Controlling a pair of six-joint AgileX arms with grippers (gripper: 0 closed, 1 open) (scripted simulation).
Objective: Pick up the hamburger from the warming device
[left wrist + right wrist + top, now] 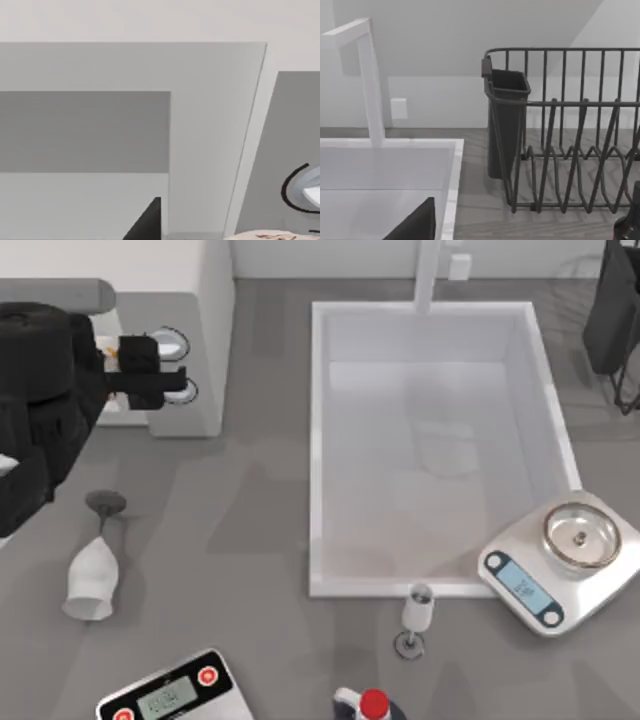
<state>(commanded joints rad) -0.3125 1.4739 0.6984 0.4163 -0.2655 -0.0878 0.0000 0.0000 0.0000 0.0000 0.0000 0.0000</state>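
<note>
The warming device [210, 330], a white box with a grey knob panel, stands at the back left of the table. My left gripper [160, 370] hovers over that panel, beside the two round knobs. A small orange-tan bit of the hamburger [112, 355] peeks out between the gripper body and the arm. In the left wrist view the hamburger [265, 235] is a tan sliver with reddish marks at the frame's edge, near one knob [305, 190] and the device's front [215, 125]. My right gripper [532, 210] is parked open at the back right, facing a dish rack.
A white sink basin [318, 440] with a faucet [428, 275] fills the middle. A wine glass [92, 575] lies on its side at the left, and a small glass [417, 615] stands in front of the sink. Scales [555, 560] [175, 695], a red-capped bottle [372, 705] and the dark rack [570, 130] lie around.
</note>
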